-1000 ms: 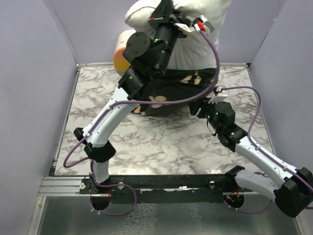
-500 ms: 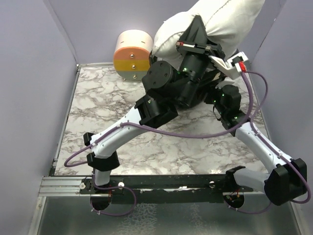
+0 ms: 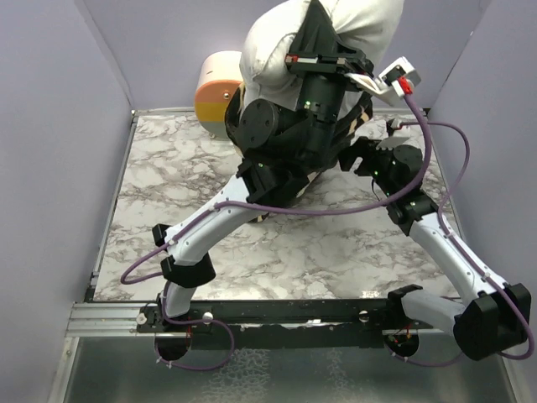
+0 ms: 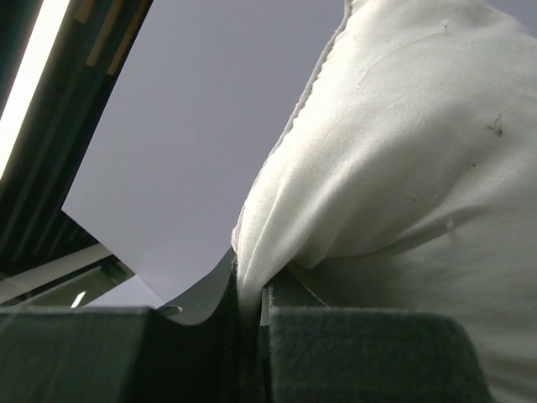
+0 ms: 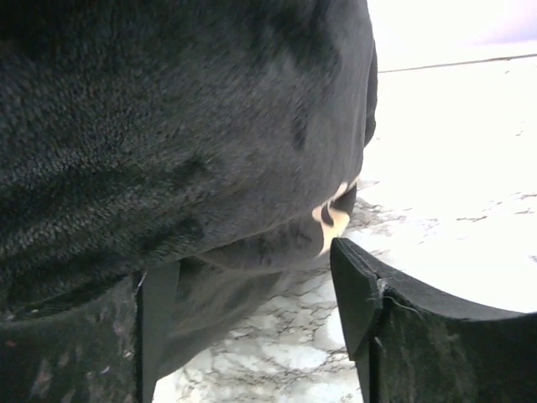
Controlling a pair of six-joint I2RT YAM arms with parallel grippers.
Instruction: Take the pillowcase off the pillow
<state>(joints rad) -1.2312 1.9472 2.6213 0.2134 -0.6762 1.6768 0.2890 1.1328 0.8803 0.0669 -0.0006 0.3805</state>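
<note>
My left gripper (image 3: pixel 315 21) is raised high at the back and shut on a fold of the white pillow (image 3: pixel 273 50). In the left wrist view the fold (image 4: pixel 252 252) is pinched between the closed jaws (image 4: pixel 249 294), and the pillow bulges up to the right. The black pillowcase (image 3: pixel 362 117) with tan motifs hangs round the pillow's lower end, mostly hidden behind the left arm. My right gripper (image 3: pixel 354 158) is low beside it with the jaws wide apart (image 5: pixel 252 311). Black pillowcase fabric (image 5: pixel 185 143) hangs just above and between its fingers, not clamped.
A cream-and-orange cylinder (image 3: pixel 214 88) stands at the back left of the marble table (image 3: pixel 168 185). Grey walls close in the left, right and back. The left arm's purple cable (image 3: pixel 419 143) loops over the right arm.
The left arm swung the raised pillow right, then back toward the centre. The right gripper moved from mid-table toward the back, up to the hanging pillowcase.
</note>
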